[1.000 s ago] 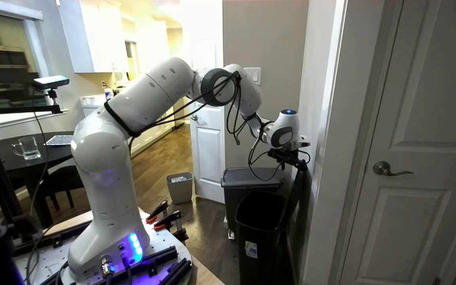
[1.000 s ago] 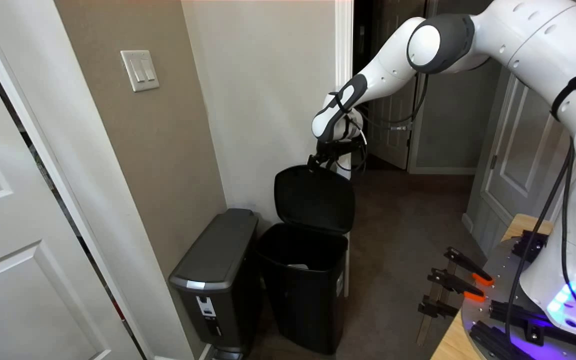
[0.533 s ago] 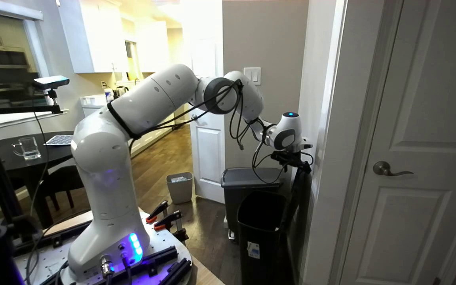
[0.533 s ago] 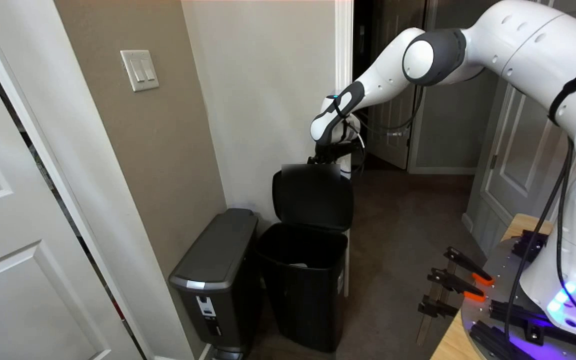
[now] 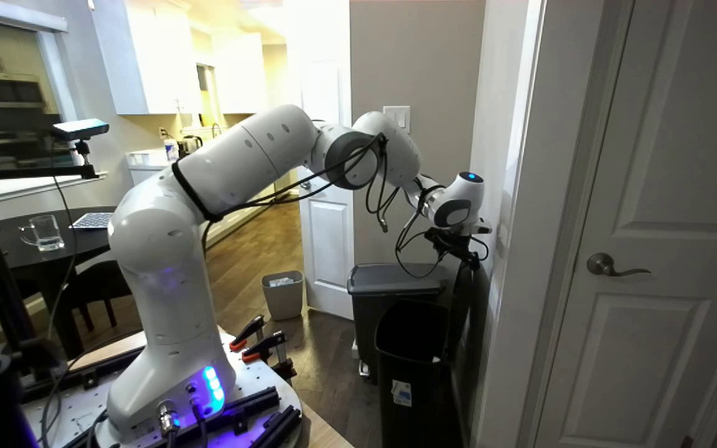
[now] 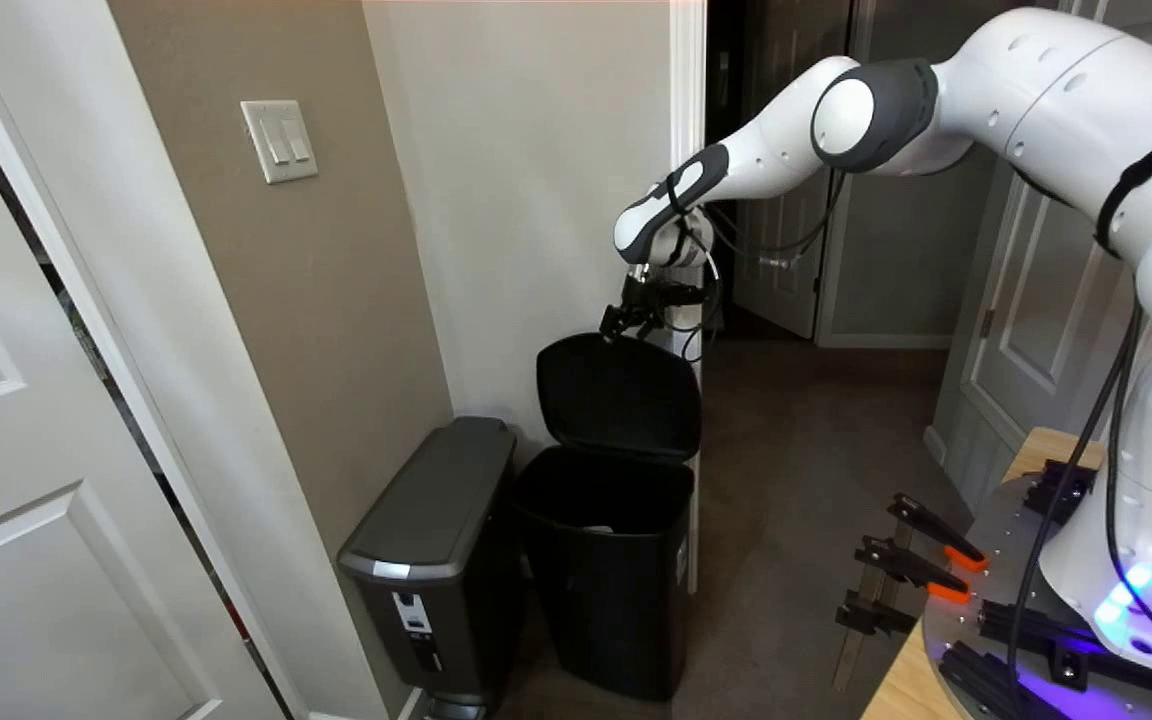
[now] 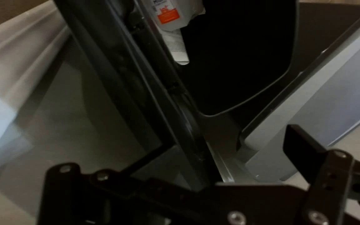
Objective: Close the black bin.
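Observation:
The black bin stands open, and it also shows in the other exterior view. Its black lid stands up, leaning back toward the wall. In the wrist view the lid is a long dark strip beside the bin's open mouth, whose rim shows. My gripper is at the lid's top edge, also in an exterior view. In the wrist view its fingers are apart, with the lid's end near the left one. I cannot tell whether they touch the lid.
A closed bin with a grey lid stands close beside the black bin, against the wall. A white bottle lies inside the black bin. A small grey bin stands by the white door. Clamps stick out from the robot's table.
The arm has moved slightly sideways, and the gripper has tilted. The lid's top has shifted slightly left in an exterior view. The black bin has shifted slightly.

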Robot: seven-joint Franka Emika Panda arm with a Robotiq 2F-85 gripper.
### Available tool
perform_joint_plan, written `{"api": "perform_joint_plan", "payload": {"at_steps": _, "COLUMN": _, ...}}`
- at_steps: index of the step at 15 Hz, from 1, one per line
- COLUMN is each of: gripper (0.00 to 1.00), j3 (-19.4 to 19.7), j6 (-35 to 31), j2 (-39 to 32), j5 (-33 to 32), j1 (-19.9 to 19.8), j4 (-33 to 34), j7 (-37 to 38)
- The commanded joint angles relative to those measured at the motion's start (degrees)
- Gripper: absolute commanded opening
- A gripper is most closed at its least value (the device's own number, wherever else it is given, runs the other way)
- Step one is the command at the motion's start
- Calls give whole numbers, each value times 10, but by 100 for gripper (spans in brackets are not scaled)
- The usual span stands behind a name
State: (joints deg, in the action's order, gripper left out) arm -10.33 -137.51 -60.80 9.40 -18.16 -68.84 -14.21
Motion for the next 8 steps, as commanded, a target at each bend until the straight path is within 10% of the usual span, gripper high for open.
{"api": "perform_joint_plan", "payload": {"at_steps": 1, "gripper": 100, "j3": -29, "j6": 62, "j2": -35, "j5": 55, "j1": -19, "j4": 49, "j7": -31}}
{"api": "perform_joint_plan", "payload": {"at_steps": 8, "gripper": 100, "j3": -24, "j6": 203, "j2": -82, "j5": 113, "j1": -21, "j4": 122, "j7": -4}}
